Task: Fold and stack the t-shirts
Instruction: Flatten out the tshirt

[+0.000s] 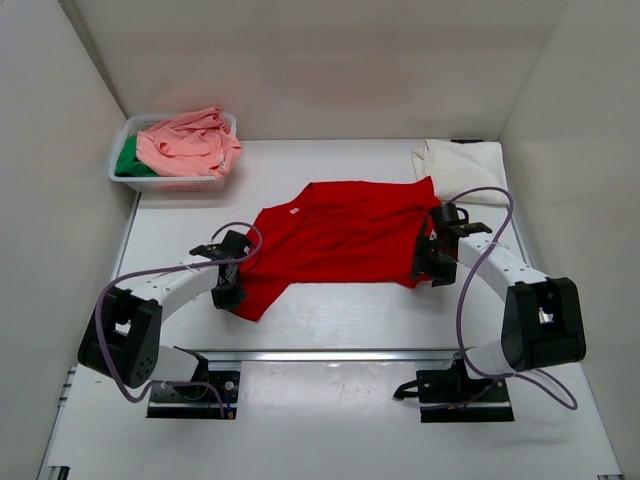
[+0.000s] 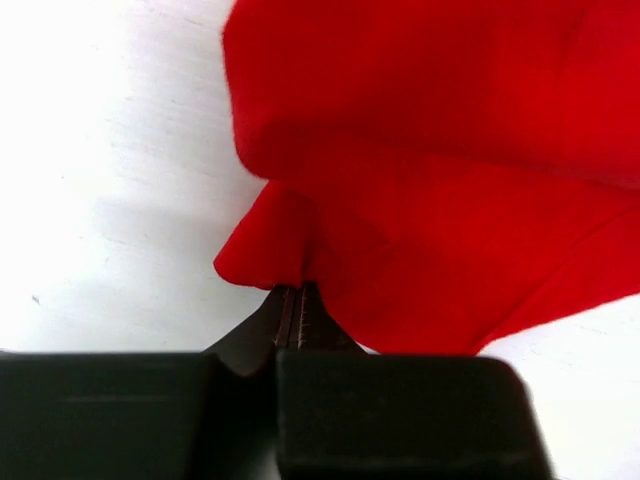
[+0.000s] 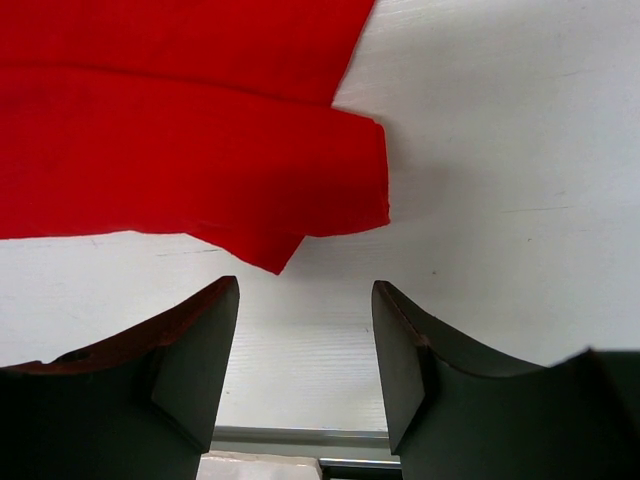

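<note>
A white-walled white table (image 1: 330,320) carries the red t-shirt (image 1: 340,235) spread at its middle. Only the left wrist view shows the left gripper (image 2: 297,305) pinching a fold of its edge; the right wrist view shows the right gripper (image 3: 305,345) spread, near a red corner.

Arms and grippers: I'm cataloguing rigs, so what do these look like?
The left arm and right arm have white links and bulky black joints. A pale lilac cable loops along each. The left gripper and right gripper are black, with flat matte fingers.
</note>
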`<state>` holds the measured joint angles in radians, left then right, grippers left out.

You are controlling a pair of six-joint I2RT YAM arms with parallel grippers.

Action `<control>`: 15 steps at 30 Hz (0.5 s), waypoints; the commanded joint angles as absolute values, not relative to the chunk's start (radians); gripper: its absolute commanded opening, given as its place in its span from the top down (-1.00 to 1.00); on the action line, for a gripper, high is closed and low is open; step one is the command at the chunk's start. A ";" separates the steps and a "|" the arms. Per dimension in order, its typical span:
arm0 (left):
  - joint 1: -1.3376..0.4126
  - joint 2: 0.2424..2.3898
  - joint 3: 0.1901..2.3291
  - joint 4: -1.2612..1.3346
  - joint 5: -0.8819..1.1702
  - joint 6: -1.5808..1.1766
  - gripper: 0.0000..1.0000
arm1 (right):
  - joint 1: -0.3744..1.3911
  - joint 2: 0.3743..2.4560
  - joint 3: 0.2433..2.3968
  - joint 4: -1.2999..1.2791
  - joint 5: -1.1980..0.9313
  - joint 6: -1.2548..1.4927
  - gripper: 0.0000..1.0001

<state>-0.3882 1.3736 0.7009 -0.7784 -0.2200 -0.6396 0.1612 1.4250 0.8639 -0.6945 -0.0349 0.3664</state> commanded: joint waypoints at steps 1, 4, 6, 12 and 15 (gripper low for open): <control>-0.373 1.310 0.765 -0.811 -0.203 -0.631 1.00 | 0.159 1.410 0.850 -0.683 -0.022 0.365 -0.07; -0.369 1.287 0.821 -0.849 -0.165 -0.629 1.00 | 0.164 1.414 0.841 -0.696 -0.006 0.358 -0.08; -0.370 1.274 0.846 -0.865 -0.158 -0.633 1.00 | 0.167 1.408 0.832 -0.690 -0.009 0.357 -0.10; -0.375 1.257 0.912 -0.895 -0.113 -0.638 1.00 | 0.177 1.391 0.806 -0.654 -0.033 0.360 -0.18; -0.369 1.246 0.904 -0.894 -0.102 -0.635 1.00 | 0.160 1.406 0.809 -0.625 -0.030 0.361 -0.18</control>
